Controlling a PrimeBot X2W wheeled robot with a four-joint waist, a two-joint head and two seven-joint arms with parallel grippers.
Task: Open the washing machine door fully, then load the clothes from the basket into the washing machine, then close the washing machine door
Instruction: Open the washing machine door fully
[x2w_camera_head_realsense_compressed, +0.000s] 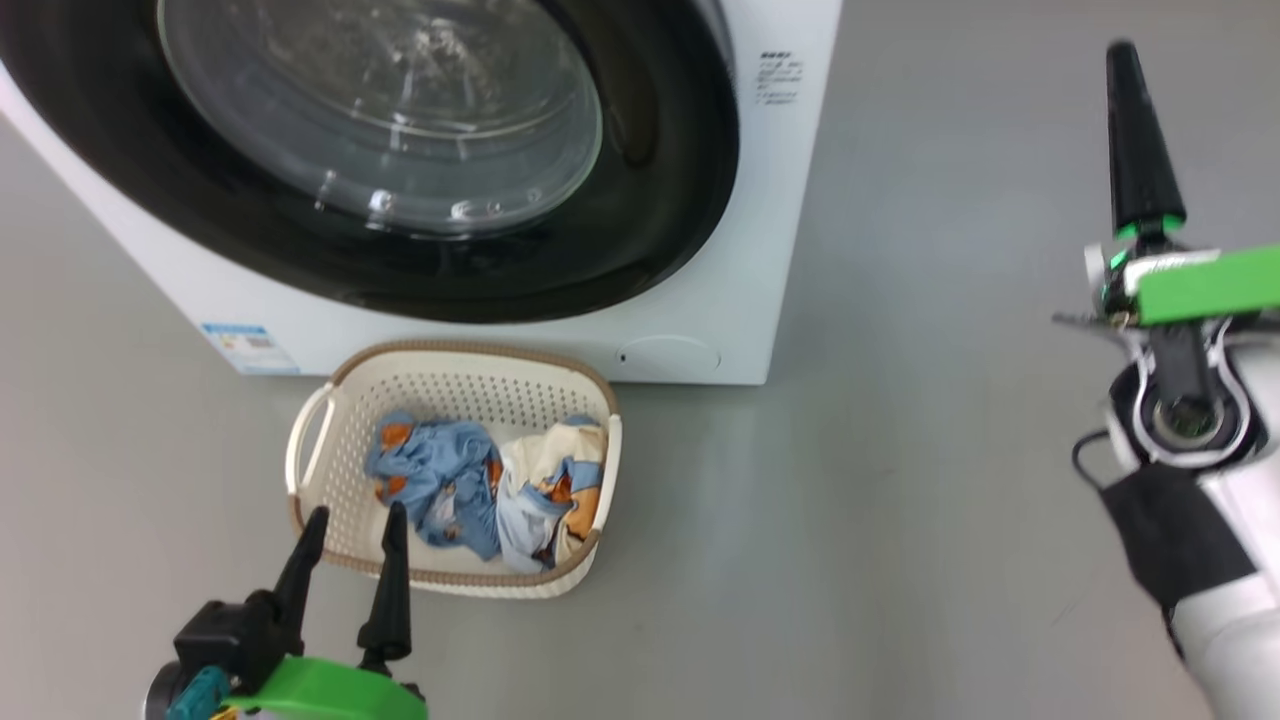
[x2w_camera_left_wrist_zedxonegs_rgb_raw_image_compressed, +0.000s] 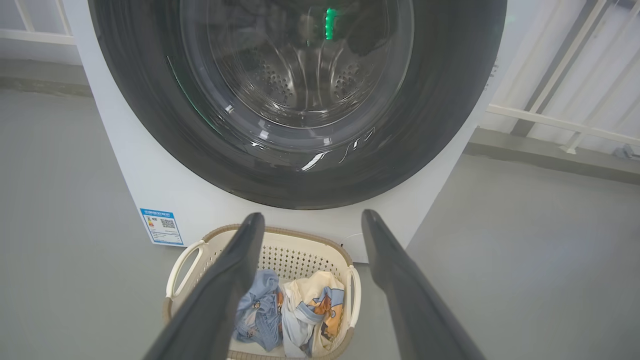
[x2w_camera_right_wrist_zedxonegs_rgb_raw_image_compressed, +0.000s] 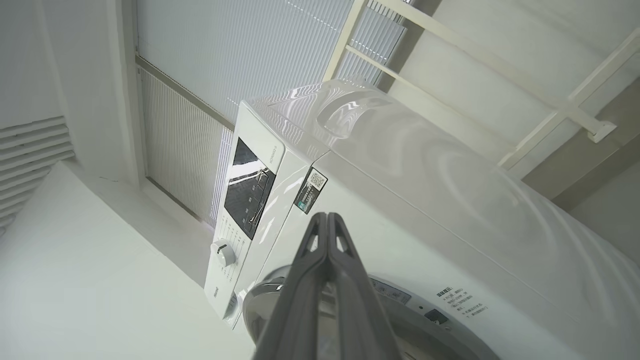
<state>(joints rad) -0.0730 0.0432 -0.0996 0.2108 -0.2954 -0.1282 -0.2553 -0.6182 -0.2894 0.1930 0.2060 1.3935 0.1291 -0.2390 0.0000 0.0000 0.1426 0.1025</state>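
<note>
On the grey floor (x2w_camera_head_realsense_compressed: 900, 500): one washing machine (x2w_camera_head_realsense_compressed: 500, 345), white front-loader, with one washing machine door (x2w_camera_head_realsense_compressed: 655, 230), black glossy rim and glass porthole, standing slightly ajar, i.e. not fully opened. One basket (x2w_camera_head_realsense_compressed: 455, 385), cream, perforated, brown rim, two side handles, stands on the floor just in front of the machine's lower edge, below the door. Clothes (x2w_camera_head_realsense_compressed: 480, 490) are inside it: one light blue piece and one cream piece with orange prints are distinguishable, exact count can't be told from the bunch. Two grippers. Left gripper (x2w_camera_head_realsense_compressed: 357, 512): fingers spread wide, nothing between them, placed over the near-left part of the basket, pointing toward the machine; no contact with rim or fabric visible. Right gripper (x2w_camera_head_realsense_compressed: 1125, 60): fingers pressed together tip to tip, pinching nothing, raised off to the right of the machine and well apart from it, touching nothing. Right wrist view looks up along the machine's side to one round knob (x2w_camera_right_wrist_zedxonegs_rgb_raw_image_compressed: 223, 253) and one dark control panel (x2w_camera_right_wrist_zedxonegs_rgb_raw_image_compressed: 248, 192). One blue label (x2w_camera_head_realsense_compressed: 250, 347) at the front's lower left. Room: white slatted wall panels (x2w_camera_right_wrist_zedxonegs_rgb_raw_image_compressed: 240, 55) and white railing (x2w_camera_left_wrist_zedxonegs_rgb_raw_image_compressed: 565, 122) behind the machine.
</note>
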